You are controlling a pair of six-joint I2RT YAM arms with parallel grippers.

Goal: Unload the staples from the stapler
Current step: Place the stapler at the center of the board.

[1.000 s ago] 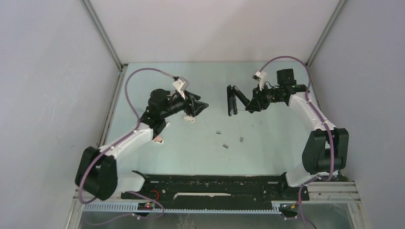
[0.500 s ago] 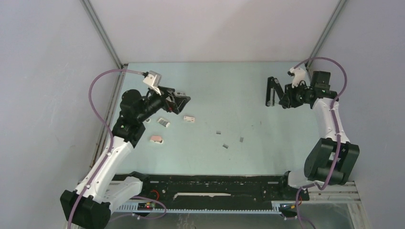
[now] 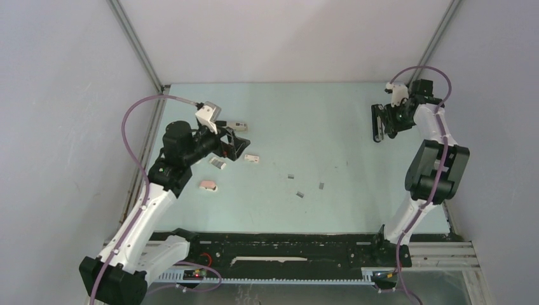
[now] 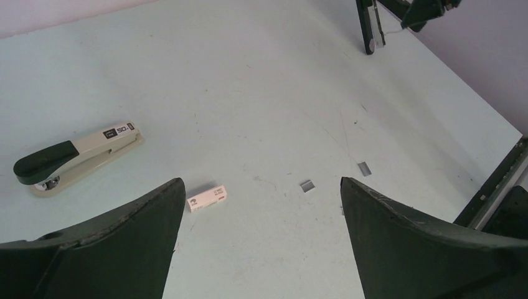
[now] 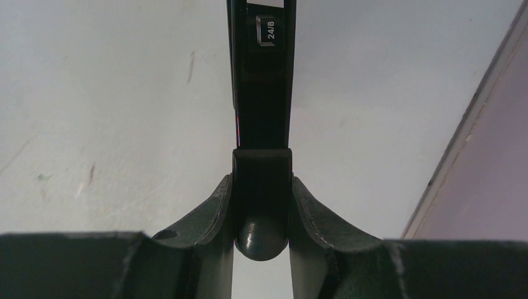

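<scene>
The stapler (image 3: 379, 124), slim and black, is in my right gripper (image 3: 388, 121) at the far right of the table, near the right wall. In the right wrist view the fingers clamp the stapler (image 5: 261, 75) at its rounded front end, and my right gripper (image 5: 261, 180) is shut on it. The stapler (image 4: 372, 28) also shows at the top of the left wrist view. Small grey staples (image 3: 299, 194) lie loose mid-table, with two strips of staples (image 4: 306, 185) showing in the left wrist view. My left gripper (image 3: 238, 143) hovers over the left side, and this left gripper (image 4: 261, 184) is open wide and holds nothing.
A beige stapler with a black top (image 4: 75, 159) lies at the left. A small white staple box (image 3: 252, 158) sits beside my left gripper, seen as the box (image 4: 207, 197). A grey box (image 3: 217, 164) and a pinkish item (image 3: 208, 185) lie nearby. Walls close three sides.
My right arm has carried the stapler from mid-table to the far right. My left gripper has drawn back to the left and opened wide, leaving the white box on the table.
</scene>
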